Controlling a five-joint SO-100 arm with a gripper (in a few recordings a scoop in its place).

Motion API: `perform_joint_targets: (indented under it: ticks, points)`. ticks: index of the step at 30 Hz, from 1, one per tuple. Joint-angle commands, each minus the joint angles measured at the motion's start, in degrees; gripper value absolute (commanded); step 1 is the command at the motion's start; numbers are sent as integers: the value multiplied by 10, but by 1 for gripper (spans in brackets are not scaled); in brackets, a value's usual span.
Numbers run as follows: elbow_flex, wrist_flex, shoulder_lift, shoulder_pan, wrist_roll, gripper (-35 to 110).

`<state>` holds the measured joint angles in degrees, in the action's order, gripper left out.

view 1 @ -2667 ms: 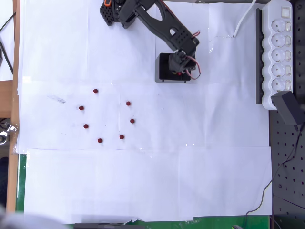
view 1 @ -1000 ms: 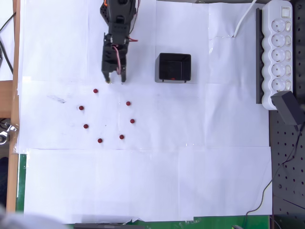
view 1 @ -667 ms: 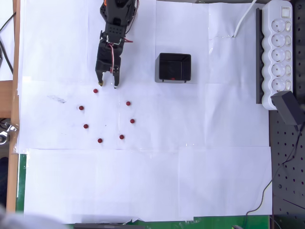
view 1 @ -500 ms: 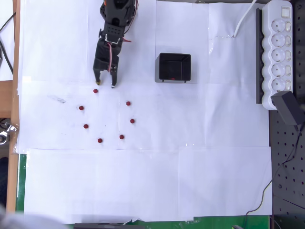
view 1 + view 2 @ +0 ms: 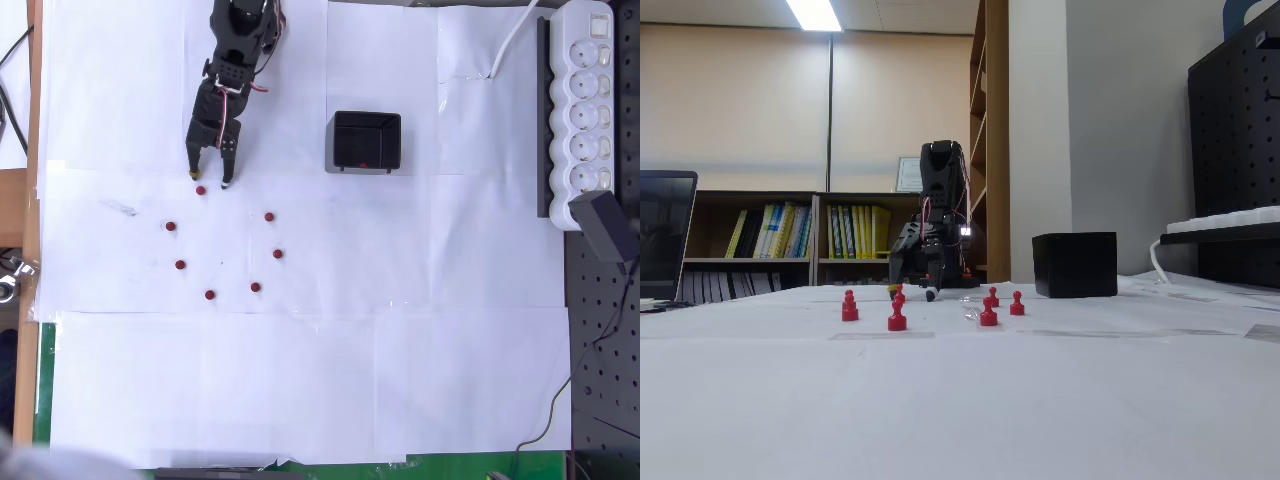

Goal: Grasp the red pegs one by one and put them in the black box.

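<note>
Pegs first: seven red pegs (image 5: 224, 245) sit loose on the bench (image 5: 300, 380), and the nearest peg (image 5: 201, 190) is right between your hand's (image 5: 207, 180) fingertips, just ahead of them. The jaws are apart and holding nothing. The black box (image 5: 366, 141) is well off to the hand's side, and you can spot something small and red already inside it.

What could bite you here, I'd guess: the peg looks closer to one finger than the other from above, so if you drop straight down that tip could land on the peg's head and tip it or flick it away across the paper. Closing too high would probably just pinch the round knob and let it squirt out. The other pegs are far enough from the hand that I wouldn't worry about bumping them.

Worth noting, the overhead view gives you clean alignment but zero height info. The fixed view shows the pegs as little upright pawn shapes (image 5: 897, 317) and the hand (image 5: 911, 293) hanging low near the bench, though pegs overlap there and I can't tell which is the target.
</note>
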<state>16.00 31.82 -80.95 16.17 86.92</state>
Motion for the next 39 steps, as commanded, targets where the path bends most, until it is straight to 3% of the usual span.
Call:
perform_joint_targets:
  ticks: [1, 20, 31, 39]
  points:
    - [37, 17, -18, 13, 17, 20]
    - [81, 12, -65, 13, 45, 19]
    - [82, 10, -65, 9, 48, 2]
    - [83, -8, -62, 9, 45, 0]
